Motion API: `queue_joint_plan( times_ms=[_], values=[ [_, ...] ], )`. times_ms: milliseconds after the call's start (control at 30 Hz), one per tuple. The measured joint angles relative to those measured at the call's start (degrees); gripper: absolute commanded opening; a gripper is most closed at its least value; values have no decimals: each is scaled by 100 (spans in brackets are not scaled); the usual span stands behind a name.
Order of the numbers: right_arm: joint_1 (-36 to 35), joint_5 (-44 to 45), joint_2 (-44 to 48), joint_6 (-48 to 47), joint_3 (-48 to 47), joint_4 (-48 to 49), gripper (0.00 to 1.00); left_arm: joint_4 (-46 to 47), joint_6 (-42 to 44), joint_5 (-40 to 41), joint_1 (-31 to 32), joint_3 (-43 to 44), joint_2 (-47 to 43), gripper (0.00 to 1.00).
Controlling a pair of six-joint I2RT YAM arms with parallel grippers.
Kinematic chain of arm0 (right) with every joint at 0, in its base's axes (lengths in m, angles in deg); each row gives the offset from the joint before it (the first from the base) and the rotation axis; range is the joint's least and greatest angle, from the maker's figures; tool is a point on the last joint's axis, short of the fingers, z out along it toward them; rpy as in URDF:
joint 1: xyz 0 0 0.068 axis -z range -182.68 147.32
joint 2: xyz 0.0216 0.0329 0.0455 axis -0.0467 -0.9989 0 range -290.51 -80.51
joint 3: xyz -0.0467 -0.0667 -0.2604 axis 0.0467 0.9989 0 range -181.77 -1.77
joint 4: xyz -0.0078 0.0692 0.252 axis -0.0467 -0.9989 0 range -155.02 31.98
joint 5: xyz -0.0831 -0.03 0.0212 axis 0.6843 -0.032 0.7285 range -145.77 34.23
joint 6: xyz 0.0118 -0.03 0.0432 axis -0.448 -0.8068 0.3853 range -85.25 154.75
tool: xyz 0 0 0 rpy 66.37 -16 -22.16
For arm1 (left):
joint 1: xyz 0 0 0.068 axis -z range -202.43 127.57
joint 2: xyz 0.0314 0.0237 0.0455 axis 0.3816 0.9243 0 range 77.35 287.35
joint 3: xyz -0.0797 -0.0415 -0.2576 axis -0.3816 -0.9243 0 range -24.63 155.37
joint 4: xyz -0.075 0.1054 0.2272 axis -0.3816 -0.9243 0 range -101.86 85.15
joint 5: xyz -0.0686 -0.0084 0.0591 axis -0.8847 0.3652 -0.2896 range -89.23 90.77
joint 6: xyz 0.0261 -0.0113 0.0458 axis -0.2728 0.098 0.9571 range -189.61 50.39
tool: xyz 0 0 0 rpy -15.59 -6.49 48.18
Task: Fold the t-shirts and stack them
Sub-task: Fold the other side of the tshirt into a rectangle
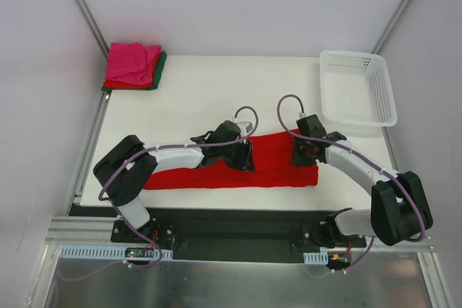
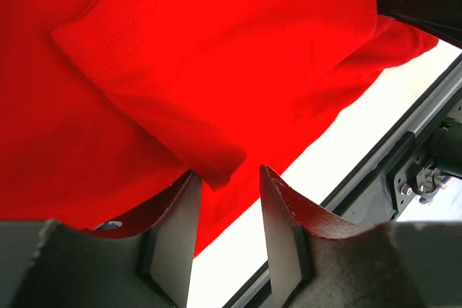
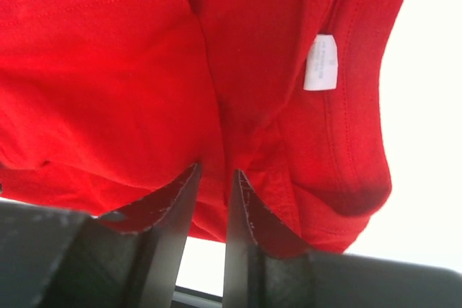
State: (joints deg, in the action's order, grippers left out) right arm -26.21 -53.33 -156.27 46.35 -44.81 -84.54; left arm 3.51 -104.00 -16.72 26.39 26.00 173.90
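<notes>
The large bright red t-shirt [image 1: 271,160] lies as a long folded band across the near part of the white table [image 1: 216,99]. My left gripper [image 1: 247,156] is down on its middle. In the left wrist view a folded corner of the red t-shirt [image 2: 180,70] pokes between the left gripper [image 2: 226,174] fingers, which stand apart with a gap beside the cloth. My right gripper [image 1: 302,151] is on the shirt's right end. There its narrow jaws are closing on a crease of the red t-shirt [image 3: 108,70] at the right gripper [image 3: 215,172]. A white label [image 3: 320,63] shows inside the collar.
Folded t-shirts [image 1: 133,66] are stacked at the back left corner, magenta on top, red and dark green beneath. A white lattice basket [image 1: 357,88] stands at the back right. The table's front edge and a black rail [image 2: 404,156] run just beyond the shirt.
</notes>
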Motion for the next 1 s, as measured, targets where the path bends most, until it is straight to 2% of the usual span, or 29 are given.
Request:
queue_joint_plan(
  times_ms=[333,533,1000],
  values=[
    [-20,-31,-81,0,55,76,20,66,-107,-4,0,0,0,28],
    [-31,-33,-74,2,76,66,1,131,-138,-44,0,-2,0,26],
    [-33,127,125,15,74,-96,1,179,-210,-50,0,-2,63,24]
  ],
)
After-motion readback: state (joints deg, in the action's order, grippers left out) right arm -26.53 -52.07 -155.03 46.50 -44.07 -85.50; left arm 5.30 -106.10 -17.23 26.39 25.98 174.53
